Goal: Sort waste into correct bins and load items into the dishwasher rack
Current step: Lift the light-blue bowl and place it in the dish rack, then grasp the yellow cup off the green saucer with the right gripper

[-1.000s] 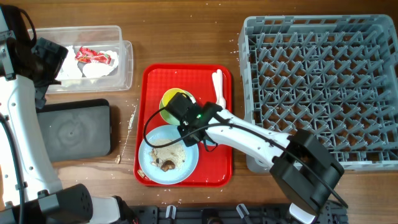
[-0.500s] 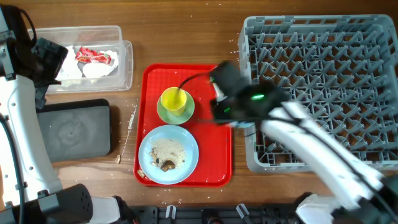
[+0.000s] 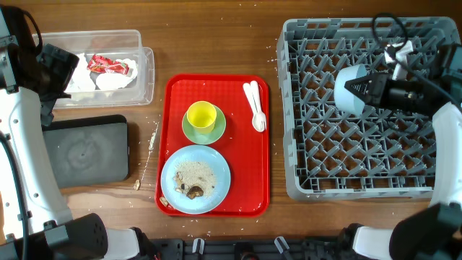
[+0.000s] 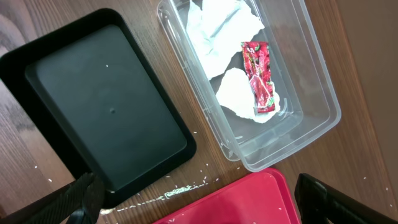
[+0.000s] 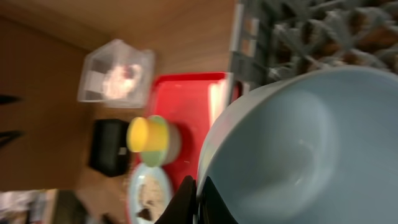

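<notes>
Two arms sit at opposite sides of the overhead view. The right gripper (image 3: 363, 91), reaching in from the right edge above the upper part of the grey pegged dishwasher rack (image 3: 346, 159), is clamped on the rim of the small light blue bowl (image 3: 348, 90), smooth and glossy, its mouth turned toward the wrist. The left gripper (image 4: 199, 208) hangs at upper left, jaws spread wide and empty, over the clear plastic tub (image 4: 311, 112) holding crumpled white napkins (image 4: 217, 25) and a red wrapper (image 4: 258, 74), beside the matte black tray (image 4: 106, 106).
</notes>
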